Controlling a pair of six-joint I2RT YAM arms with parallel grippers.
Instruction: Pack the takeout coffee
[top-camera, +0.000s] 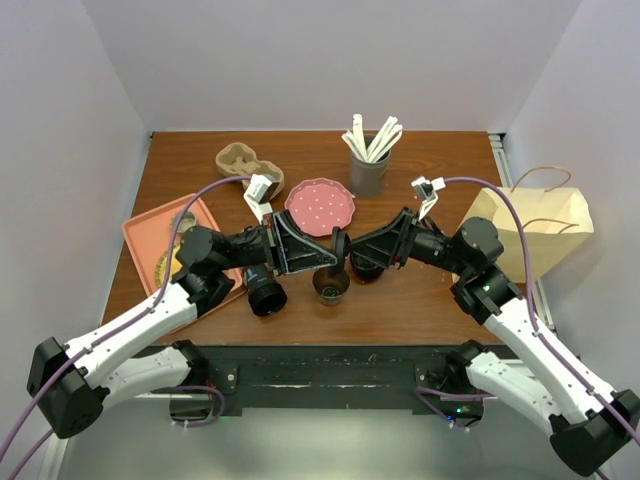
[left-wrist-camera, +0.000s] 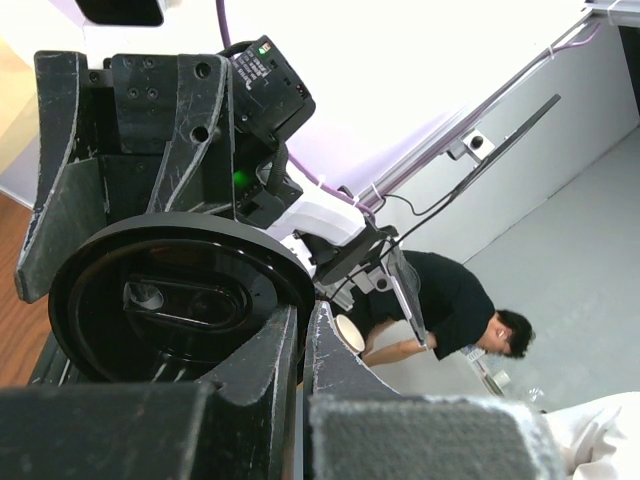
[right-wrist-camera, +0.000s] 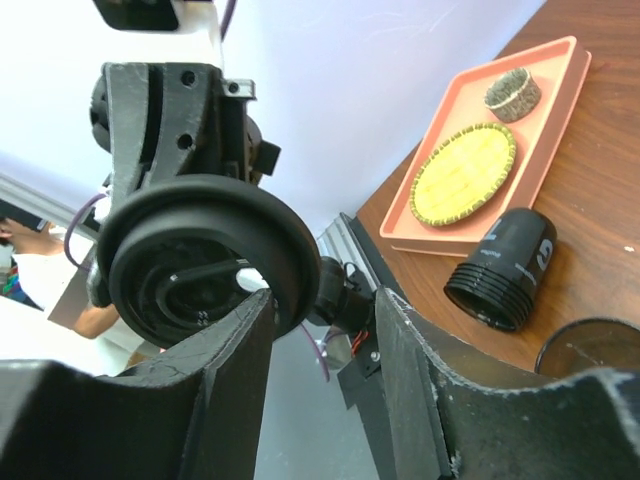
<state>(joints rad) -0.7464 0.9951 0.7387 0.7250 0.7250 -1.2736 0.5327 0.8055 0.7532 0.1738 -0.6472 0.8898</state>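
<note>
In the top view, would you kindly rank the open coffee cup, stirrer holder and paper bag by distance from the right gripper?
1. The open coffee cup, just nearside of the right gripper.
2. The stirrer holder, toward the far edge.
3. The paper bag, far right.

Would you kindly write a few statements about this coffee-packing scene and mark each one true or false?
1. The left gripper is shut on the rim of a black lid. True.
2. The black cup beside the pink tray stands upright. False: it lies on its side.
3. The paper bag sits at the right of the table. True.
4. The grey holder at the back is empty. False: white stirrers stand in it.
</note>
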